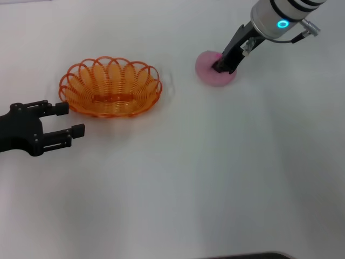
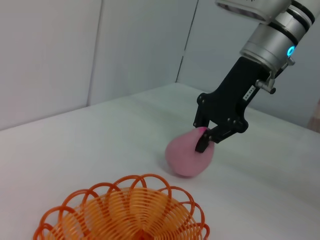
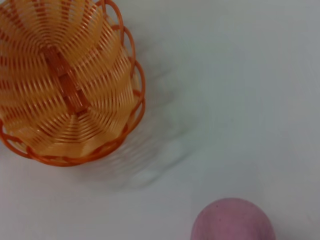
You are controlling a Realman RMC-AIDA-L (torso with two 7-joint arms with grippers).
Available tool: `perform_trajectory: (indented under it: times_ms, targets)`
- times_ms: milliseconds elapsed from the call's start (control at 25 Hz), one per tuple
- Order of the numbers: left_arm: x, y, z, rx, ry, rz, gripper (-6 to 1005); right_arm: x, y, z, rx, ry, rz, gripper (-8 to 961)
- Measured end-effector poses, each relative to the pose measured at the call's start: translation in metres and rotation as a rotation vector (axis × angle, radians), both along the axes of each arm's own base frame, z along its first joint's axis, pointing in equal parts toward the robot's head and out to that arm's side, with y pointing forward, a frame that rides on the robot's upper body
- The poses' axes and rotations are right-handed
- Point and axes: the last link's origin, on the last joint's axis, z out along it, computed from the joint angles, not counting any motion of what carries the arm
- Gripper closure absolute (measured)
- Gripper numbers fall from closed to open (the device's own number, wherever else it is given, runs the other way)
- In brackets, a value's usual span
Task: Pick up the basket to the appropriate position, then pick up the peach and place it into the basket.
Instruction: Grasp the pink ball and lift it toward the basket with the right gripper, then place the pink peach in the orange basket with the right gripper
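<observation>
Basket point(image 1: 110, 88) sits far left on the table point(image 1: 188, 178), empty; that step looks done. My right gripper point(image 1: 222, 67) is down on the peach point(image 1: 213, 71) far right, fingers straddling it; grip unclear. My left gripper point(image 1: 70, 118) is spread, just near-left of basket. Lift and drop-in remain.

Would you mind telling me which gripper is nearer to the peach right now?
The right. The right gripper is down on the peach, jaws around its top. The left gripper sits far off, beside the basket, jaws open.
</observation>
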Motion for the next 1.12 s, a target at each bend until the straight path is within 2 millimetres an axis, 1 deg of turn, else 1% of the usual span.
perform_trajectory:
  times_ms: [80, 120, 160, 200, 240, 360, 520, 640, 920, 1120]
  targets:
    - [-0.001, -0.001, 0.000, 0.000, 0.000, 0.002, 304, -0.003, 0.000, 0.002, -0.003, 0.002, 0.007, 900]
    - [-0.001, -0.001, 0.000, 0.000, 0.000, 0.003, 304, -0.006, 0.001, 0.004, -0.003, 0.004, 0.013, 900]
    - [-0.001, -0.001, 0.000, 0.000, 0.000, 0.004, 304, -0.013, 0.001, 0.007, -0.004, 0.013, 0.028, 900]
    - [-0.001, -0.001, 0.000, 0.000, 0.000, 0.004, 304, -0.013, 0.001, 0.007, -0.004, 0.013, 0.028, 900]
    - [-0.002, -0.002, 0.000, 0.000, 0.000, 0.005, 304, -0.018, 0.002, 0.010, -0.006, 0.019, 0.035, 900]
    - [-0.002, -0.002, 0.000, -0.001, 0.001, 0.005, 304, -0.032, 0.002, 0.018, -0.009, 0.034, 0.065, 900]
    - [-0.004, -0.004, 0.000, -0.001, 0.002, 0.011, 304, -0.059, 0.001, 0.032, -0.029, 0.059, 0.119, 900]
    - [-0.006, -0.007, -0.001, -0.002, 0.002, 0.019, 304, -0.070, -0.002, 0.038, -0.045, 0.064, 0.141, 901]
    - [-0.007, -0.009, -0.001, -0.002, 0.001, 0.022, 305, -0.074, -0.005, 0.034, -0.072, 0.066, 0.149, 901]
    - [-0.007, -0.009, -0.001, -0.003, 0.002, 0.019, 306, -0.086, -0.008, 0.027, -0.092, 0.128, 0.186, 900]
